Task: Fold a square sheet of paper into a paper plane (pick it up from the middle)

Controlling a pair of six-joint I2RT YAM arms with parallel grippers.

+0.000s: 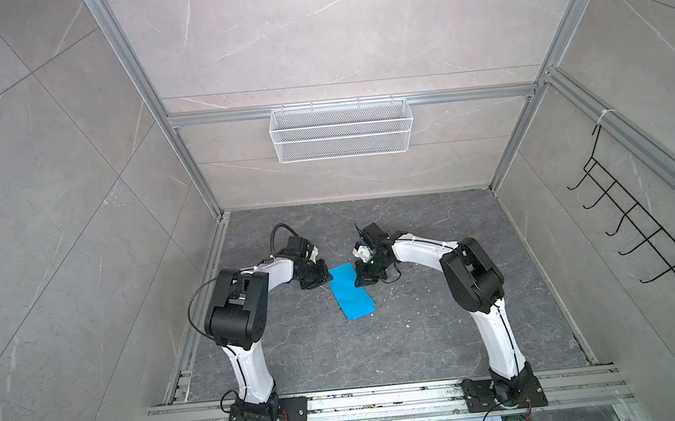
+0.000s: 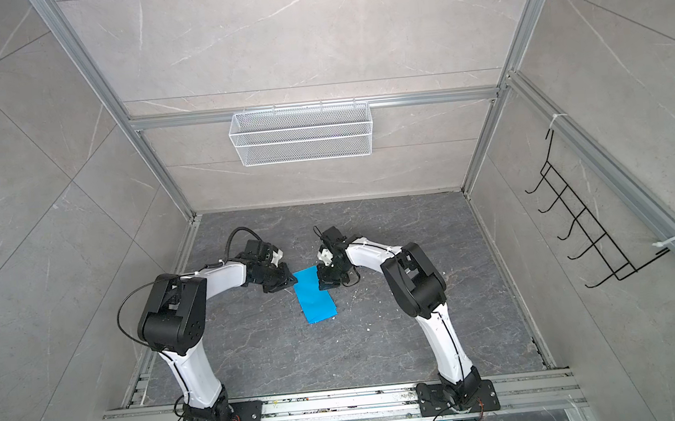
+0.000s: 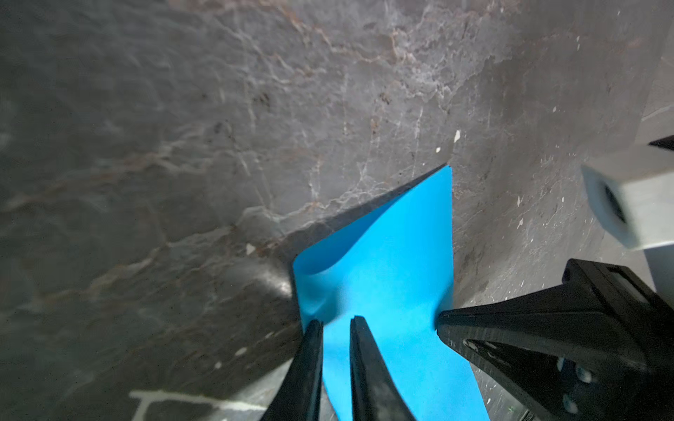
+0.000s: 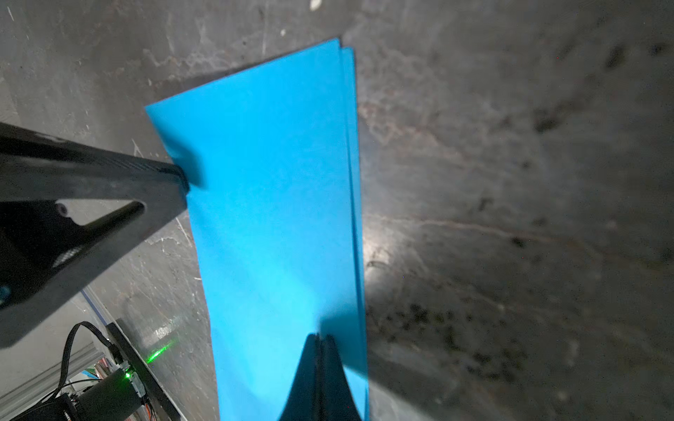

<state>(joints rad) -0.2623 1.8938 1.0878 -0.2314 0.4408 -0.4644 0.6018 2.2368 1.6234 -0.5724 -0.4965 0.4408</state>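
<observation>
Pressing its two fingers tight together, the right gripper [image 4: 321, 337] sits tip-down on the blue sheet of paper [image 4: 277, 218], near one long edge at the lower middle of the right wrist frame. I judge it is there to keep the layers from sliding. Whether it only presses or pinches an edge, I cannot tell.

The left gripper [image 3: 336, 322], low in the left wrist frame, has its fingers a narrow gap apart. One finger is at the paper's edge and one is over it, with blue showing between them, and nothing looks clamped. The corner beside it curls up off the table [image 1: 422, 337], so this reads as the start of a corner fold or a fresh grasp.

In both top views the grippers face each other across the far short end of the paper [image 1: 351, 291], just below the frame's centre.

The paper lies folded in half as a long strip. Its long axis runs from between the grippers toward the bottom of the frame, leaning slightly right at the lower end. Along one long side two layer edges show, a little out of line. Both short ends are square, so it has no nose and points neither way yet.
</observation>
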